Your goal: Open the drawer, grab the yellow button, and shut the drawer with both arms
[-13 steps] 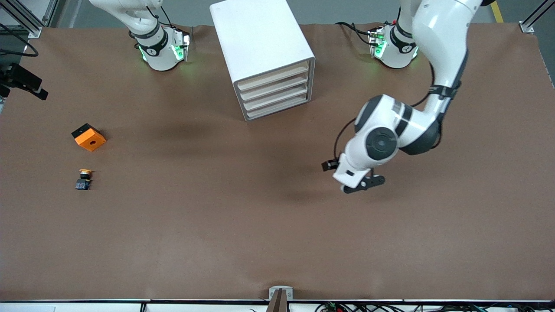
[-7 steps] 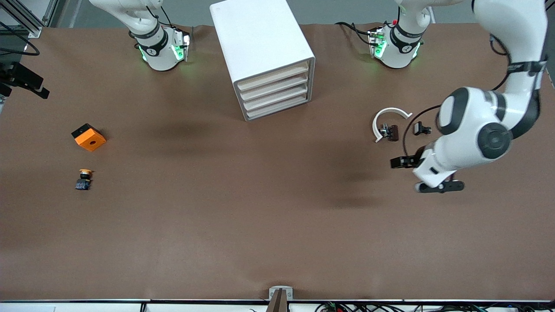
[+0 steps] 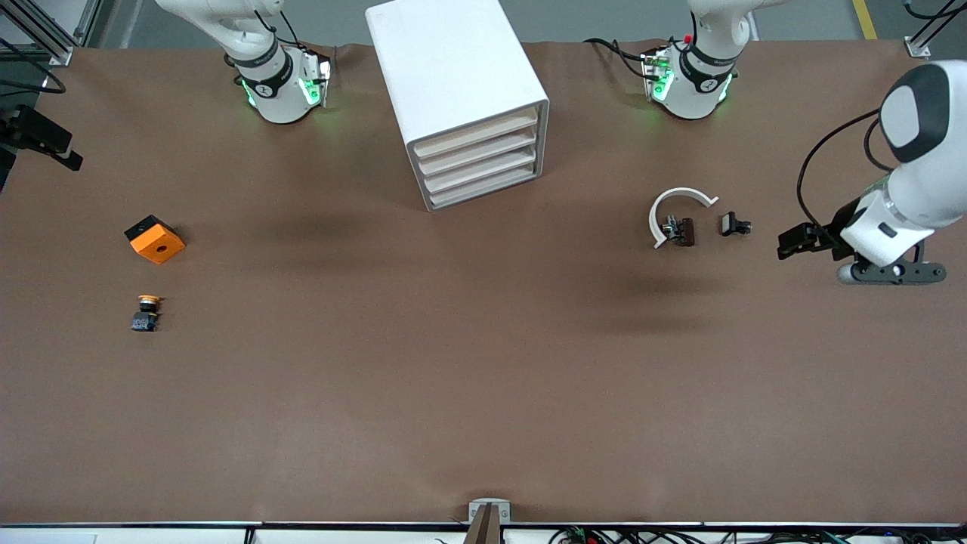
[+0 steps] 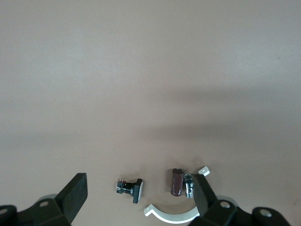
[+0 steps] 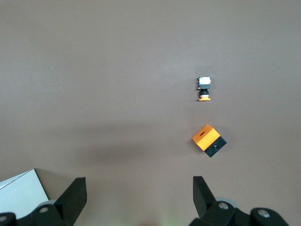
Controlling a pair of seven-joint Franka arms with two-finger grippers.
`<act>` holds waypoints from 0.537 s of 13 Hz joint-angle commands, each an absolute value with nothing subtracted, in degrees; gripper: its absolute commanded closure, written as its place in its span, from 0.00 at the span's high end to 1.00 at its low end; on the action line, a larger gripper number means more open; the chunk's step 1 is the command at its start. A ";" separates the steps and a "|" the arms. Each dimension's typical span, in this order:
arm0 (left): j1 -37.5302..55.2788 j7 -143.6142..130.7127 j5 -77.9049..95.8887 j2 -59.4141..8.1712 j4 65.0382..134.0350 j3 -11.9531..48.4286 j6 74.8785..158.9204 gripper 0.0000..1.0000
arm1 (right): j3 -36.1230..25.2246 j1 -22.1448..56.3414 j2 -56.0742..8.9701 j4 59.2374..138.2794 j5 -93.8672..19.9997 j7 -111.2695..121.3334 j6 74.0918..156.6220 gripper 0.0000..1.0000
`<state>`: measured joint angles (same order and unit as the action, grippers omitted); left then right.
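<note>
Button (image 3: 146,313) beside cube (image 3: 155,239), nearer camera; cabinet (image 3: 458,94) between arm bases.

No readable text, label, brand, number or sign is showing anywhere: the marks on the two white robot bases are appearing only as small dark emblems, too tiny to read.

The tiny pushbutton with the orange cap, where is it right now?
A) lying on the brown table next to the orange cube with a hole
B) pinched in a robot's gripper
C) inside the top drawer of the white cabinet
A: the tiny pushbutton with the orange cap lies on the brown table, beside the orange cube with a hole and nearer the front camera; neither gripper holds it.
</note>
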<state>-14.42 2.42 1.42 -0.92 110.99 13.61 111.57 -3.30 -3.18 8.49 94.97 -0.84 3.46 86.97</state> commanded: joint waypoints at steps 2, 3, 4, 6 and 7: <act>-14.94 2.72 4.57 5.00 110.67 13.89 110.66 1.00 | -2.90 -3.34 9.93 96.15 -0.97 3.87 87.54 1.00; -14.94 2.81 4.57 5.18 108.48 13.80 108.39 1.00 | -2.90 -3.43 9.93 96.15 -0.97 4.04 87.54 1.00; -14.94 3.07 4.48 5.10 105.59 13.71 105.24 1.00 | -2.99 -3.43 9.93 96.15 -0.97 4.04 87.54 1.00; -15.03 3.34 4.48 4.75 100.74 13.71 102.22 1.00 | -2.99 -3.43 10.02 96.24 -0.97 4.13 87.54 1.00; -15.03 3.34 4.48 4.75 99.77 13.71 102.22 1.00 | -2.99 -3.43 10.02 96.33 -0.97 4.13 87.37 1.00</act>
